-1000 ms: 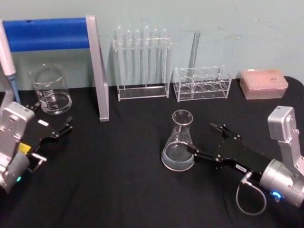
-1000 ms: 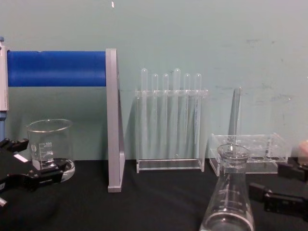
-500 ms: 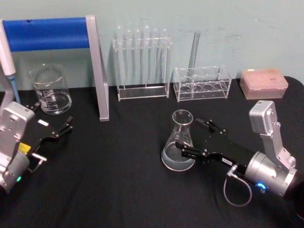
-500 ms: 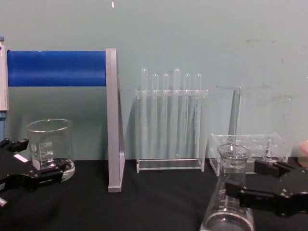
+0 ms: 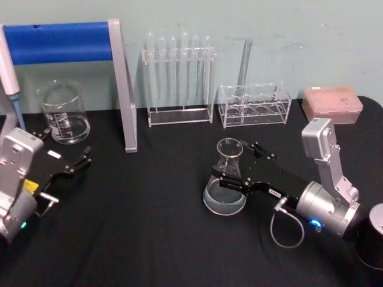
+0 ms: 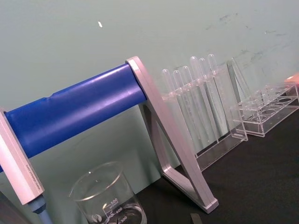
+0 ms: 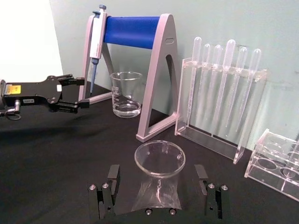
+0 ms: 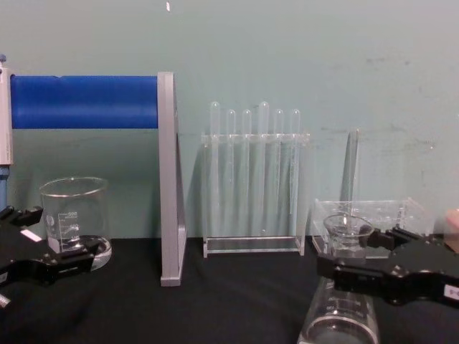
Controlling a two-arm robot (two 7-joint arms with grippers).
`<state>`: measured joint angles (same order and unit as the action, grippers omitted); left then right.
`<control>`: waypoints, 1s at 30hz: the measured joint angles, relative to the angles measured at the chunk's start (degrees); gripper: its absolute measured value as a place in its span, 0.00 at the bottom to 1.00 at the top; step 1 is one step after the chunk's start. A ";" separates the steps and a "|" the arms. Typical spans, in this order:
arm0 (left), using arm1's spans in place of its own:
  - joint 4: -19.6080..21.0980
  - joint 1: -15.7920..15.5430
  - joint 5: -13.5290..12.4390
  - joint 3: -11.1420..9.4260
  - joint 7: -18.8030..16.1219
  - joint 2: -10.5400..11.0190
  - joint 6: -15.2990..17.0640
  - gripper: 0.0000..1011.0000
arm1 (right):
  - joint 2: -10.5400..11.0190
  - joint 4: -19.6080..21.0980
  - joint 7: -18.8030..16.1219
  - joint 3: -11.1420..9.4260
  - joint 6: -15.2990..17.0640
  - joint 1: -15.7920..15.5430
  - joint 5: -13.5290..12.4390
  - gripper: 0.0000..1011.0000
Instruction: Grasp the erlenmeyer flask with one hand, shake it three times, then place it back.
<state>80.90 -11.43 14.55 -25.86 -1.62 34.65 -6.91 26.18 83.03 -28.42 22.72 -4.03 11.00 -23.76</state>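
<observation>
The erlenmeyer flask [image 5: 224, 196] stands upright on the black table, right of centre, with a little clear liquid in its base. My right gripper [image 5: 237, 165] is open, and its two black fingers straddle the flask's upper cone just below the neck. In the right wrist view the flask [image 7: 160, 159] sits midway between the fingers [image 7: 110, 185], with a gap on each side. From the chest the flask [image 8: 337, 319] rises at the lower right, with the right gripper [image 8: 374, 255] across it. My left gripper [image 5: 73, 165] rests open at the table's left.
A glass beaker [image 5: 63, 113] stands back left beside the blue-barred pipette stand [image 5: 122, 84]. A test tube rack [image 5: 179, 78], a low clear rack [image 5: 254, 104] and a pink tip box [image 5: 332, 104] line the back. Part of my right arm shows at the right front.
My right gripper has advanced leftward until its open fingers straddle the flask. The flask has stayed put and the left arm has not moved.
</observation>
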 joint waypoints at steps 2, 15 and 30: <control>0.00 0.00 0.00 0.00 0.00 0.00 0.00 0.99 | -0.44 -0.45 -0.05 0.00 -0.02 0.39 0.16 0.99; 0.00 0.00 0.00 0.00 0.00 0.00 0.00 0.99 | -1.79 -1.69 -0.07 -0.05 0.04 1.30 0.91 0.99; 0.00 0.00 0.00 0.00 0.00 0.00 0.00 0.99 | -1.81 -1.65 0.09 -0.13 0.12 1.24 1.02 0.97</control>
<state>80.90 -11.43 14.55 -25.86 -1.62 34.64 -6.91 24.37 81.38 -28.34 22.59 -3.90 12.24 -22.74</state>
